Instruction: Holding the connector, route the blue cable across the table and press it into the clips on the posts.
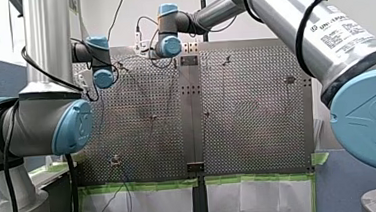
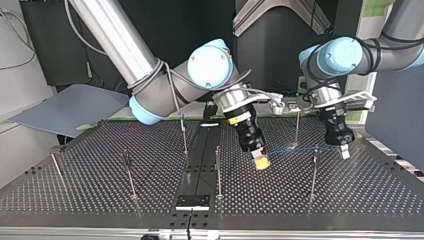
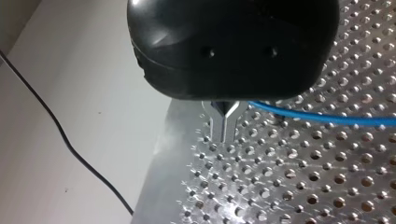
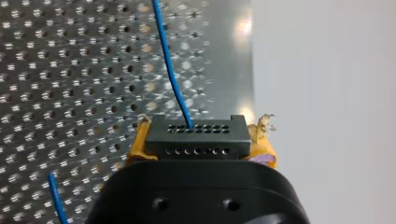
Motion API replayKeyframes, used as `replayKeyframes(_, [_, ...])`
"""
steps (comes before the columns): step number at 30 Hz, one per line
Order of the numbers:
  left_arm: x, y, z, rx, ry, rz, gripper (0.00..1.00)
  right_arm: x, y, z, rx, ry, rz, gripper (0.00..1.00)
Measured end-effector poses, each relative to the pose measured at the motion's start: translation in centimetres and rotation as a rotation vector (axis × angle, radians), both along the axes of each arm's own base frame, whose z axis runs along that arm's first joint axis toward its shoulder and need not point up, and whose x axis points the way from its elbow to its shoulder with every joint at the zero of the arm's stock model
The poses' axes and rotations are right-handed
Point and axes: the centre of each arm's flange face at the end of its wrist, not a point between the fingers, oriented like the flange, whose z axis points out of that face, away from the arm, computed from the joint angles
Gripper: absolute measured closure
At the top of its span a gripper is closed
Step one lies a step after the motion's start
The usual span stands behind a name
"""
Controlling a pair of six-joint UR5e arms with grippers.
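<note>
Over the perforated table (image 2: 100,175), the connector (image 4: 196,137) was clamped in the right gripper (image 2: 260,162) at the top view's middle; the left gripper (image 2: 344,152), further right, was closed on the blue cable (image 3: 327,117)

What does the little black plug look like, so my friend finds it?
Find the big metal table full of holes, then my right hand, the one with yellow pads. The plug is the small black block squeezed between those pads; only it has rows of tiny holes and a blue wire coming out.
</note>
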Motion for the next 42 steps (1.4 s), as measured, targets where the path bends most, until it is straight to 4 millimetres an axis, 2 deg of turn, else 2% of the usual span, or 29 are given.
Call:
replayKeyframes(5, [1.6,0.7,-0.8,0.001,0.003,-0.004,1.00,0.2,-0.2,1.0,-0.012,-0.018,0.002,1.00])
replayKeyframes(17, [4.0,1.5,-0.7,0.004,-0.027,-0.062,1.00,1.2,-1.2,-2.7,0.017,0.020,-0.006,1.00])
replayKeyframes(24, [5.9,1.6,-2.0,0.009,-0.007,-0.086,1.00,1.0,-1.9,-3.1,0.017,0.025,-0.017,1.00])
replayKeyframes(29, [7.1,2.4,-2.8,0.006,0.000,-0.081,1.00,0.7,-2.5,-2.9,0.014,0.022,-0.028,1.00])
replayKeyframes(42, [7.5,3.3,-2.9,-0.024,-0.002,-0.085,1.00,0.7,-2.7,-2.6,0.010,0.017,-0.031,1.00])
